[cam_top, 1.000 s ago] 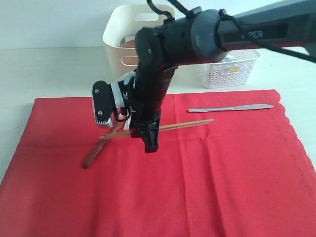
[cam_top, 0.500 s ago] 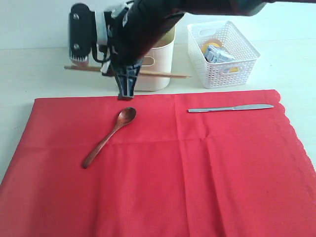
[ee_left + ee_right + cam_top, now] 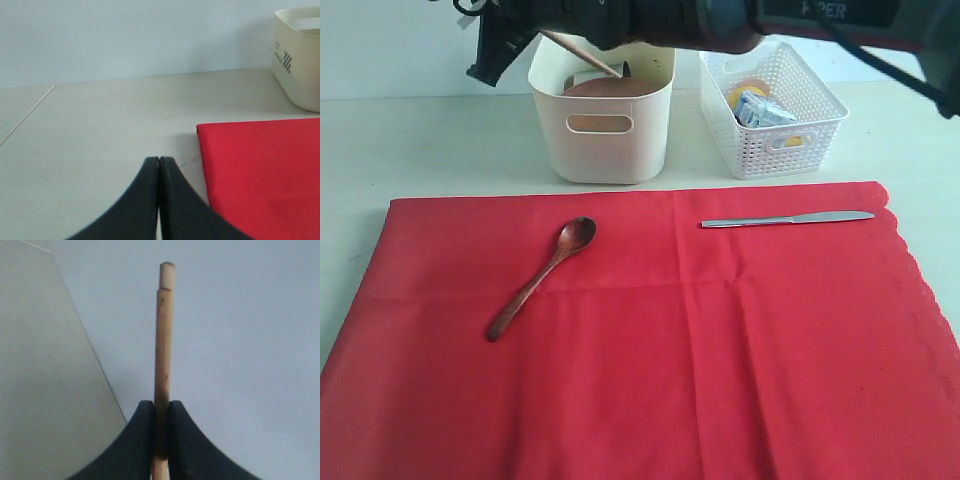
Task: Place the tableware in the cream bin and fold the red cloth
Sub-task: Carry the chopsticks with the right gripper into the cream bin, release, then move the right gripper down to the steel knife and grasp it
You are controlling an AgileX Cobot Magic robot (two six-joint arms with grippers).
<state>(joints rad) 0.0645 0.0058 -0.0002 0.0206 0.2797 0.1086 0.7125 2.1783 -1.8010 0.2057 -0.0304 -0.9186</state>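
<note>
My right gripper (image 3: 161,402) is shut on the pair of wooden chopsticks (image 3: 164,330). In the exterior view its arm reaches across the top, and the chopsticks (image 3: 588,58) slant down into the cream bin (image 3: 603,135). A round brown plate (image 3: 612,88) lies inside that bin. The red cloth (image 3: 720,350) is spread flat in front. A dark wooden spoon (image 3: 542,275) lies on its left part and a silver knife (image 3: 786,219) near its far right edge. My left gripper (image 3: 159,161) is shut and empty, over bare table beside the cloth's corner (image 3: 260,170).
A white lattice basket (image 3: 820,125) stands right of the cream bin, holding a small milk carton (image 3: 758,108) and something yellow. The cream bin's side (image 3: 300,75) shows at the far edge of the left wrist view. Pale tabletop (image 3: 430,150) surrounds the cloth.
The right gripper has lifted the chopsticks off the cloth and carried them up and back to the cream bin. They now tilt down into it. The spoon and knife have not moved.
</note>
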